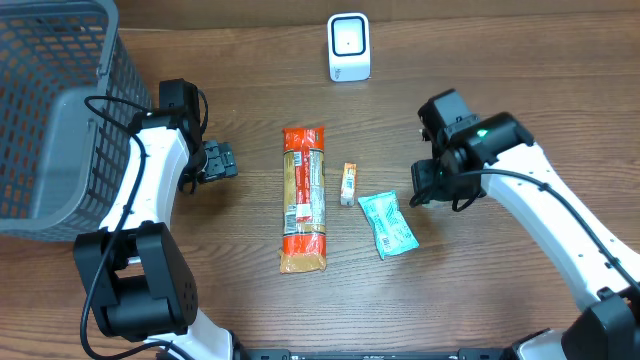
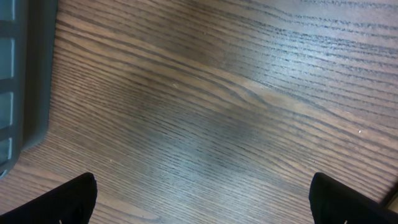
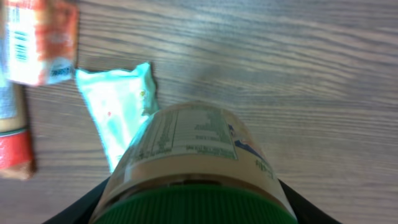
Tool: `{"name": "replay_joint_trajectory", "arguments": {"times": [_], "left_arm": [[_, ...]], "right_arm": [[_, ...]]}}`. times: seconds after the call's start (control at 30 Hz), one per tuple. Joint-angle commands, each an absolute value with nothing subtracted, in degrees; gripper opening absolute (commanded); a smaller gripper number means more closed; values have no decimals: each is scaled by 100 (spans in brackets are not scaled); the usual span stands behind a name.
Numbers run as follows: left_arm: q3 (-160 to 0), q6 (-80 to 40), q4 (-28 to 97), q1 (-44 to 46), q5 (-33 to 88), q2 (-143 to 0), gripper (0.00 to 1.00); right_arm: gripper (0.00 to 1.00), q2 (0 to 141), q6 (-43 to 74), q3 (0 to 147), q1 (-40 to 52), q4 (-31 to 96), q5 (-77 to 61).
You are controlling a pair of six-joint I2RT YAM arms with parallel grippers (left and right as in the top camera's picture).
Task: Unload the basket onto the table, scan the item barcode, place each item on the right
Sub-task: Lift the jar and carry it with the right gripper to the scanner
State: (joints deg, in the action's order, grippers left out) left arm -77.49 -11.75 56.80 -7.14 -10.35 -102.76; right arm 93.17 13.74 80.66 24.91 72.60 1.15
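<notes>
One green-lidded jar [image 3: 193, 149] — clamped in the right fingers [image 3: 78, 211].

On your wooden table [image 1: 500, 80] you have a grey basket [image 1: 40, 60] at left, a white scanner [image 1: 349, 46] at the far edge, and centrally a long orange packet [image 1: 304, 198], small box [image 1: 348, 184] and mint packet [image 1: 387, 224].

A grey mesh basket [image 1: 60, 160] stands at the far left of the wooden desk [image 1: 500, 60]. Mid-desk lies a long orange packet [image 1: 304, 200]; just right of it is a small orange packet [image 1: 348, 184], then a teal packet [image 1: 387, 224], slightly nearer.
</notes>
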Motion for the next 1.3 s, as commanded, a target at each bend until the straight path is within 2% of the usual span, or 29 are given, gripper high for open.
{"name": "replay_joint_trajectory", "arguments": {"times": [0.0,0.13,0.27,0.4,0.53,0.8,1.1,1.27], "left_arm": [[-7773,-1072,5673,-711,-1092,-10156,100],[-7773,-1070,5671,-711,-1092,-10156,100],[-7773,-1070,5671,-711,-1092,-10156,100],[-7773,-1070,5673,-711,-1092,-10156,100],[-7773,-1072,5673,-711,-1092,-10156,100],[-7773,-1072,5673,-711,-1092,-10156,100],[-7773,-1070,5673,-711,-1092,-10156,100],[-7773,-1070,5673,-711,-1092,-10156,100]], "right_arm": [[21,9177,1594,8908,2502,7653,-80],[20,9286,1671,9524,2502,8241,-353],[20,9347,1614,9612,2502,8285,-443],[18,9347,1466,9614,2502,7854,-499],[4,9347,1275,9614,2508,7216,-982],[4,9347,1282,9612,2502,6294,-1640],[3,9347,1542,9894,2502,5782,-1037],[3,9454,1389,10914,2502,6014,-333]]}}
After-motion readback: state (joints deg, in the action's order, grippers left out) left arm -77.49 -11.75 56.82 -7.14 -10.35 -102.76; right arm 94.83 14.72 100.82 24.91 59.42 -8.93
